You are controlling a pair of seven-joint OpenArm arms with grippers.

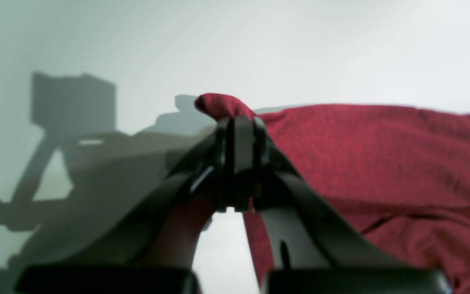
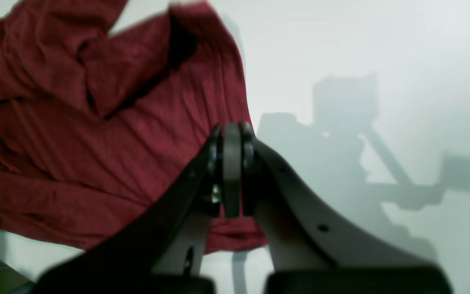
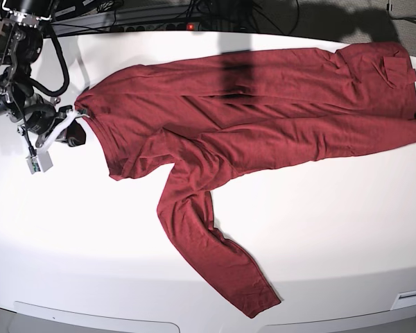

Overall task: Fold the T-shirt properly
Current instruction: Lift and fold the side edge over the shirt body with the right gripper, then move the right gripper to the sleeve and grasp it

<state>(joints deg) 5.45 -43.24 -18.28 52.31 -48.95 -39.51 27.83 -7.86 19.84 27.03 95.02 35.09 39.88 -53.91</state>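
On the white table (image 3: 319, 229), the T-shirt (image 3: 263, 104) stretches between both tools (image 3: 80, 111) (image 1: 241, 122), each clenched on its edge.

Bright overhead light, perhaps; blurry wrist views.

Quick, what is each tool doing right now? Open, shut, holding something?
Left tool: shut, pinching an edge of the T-shirt.
Right tool: shut, gripping the T-shirt's edge.
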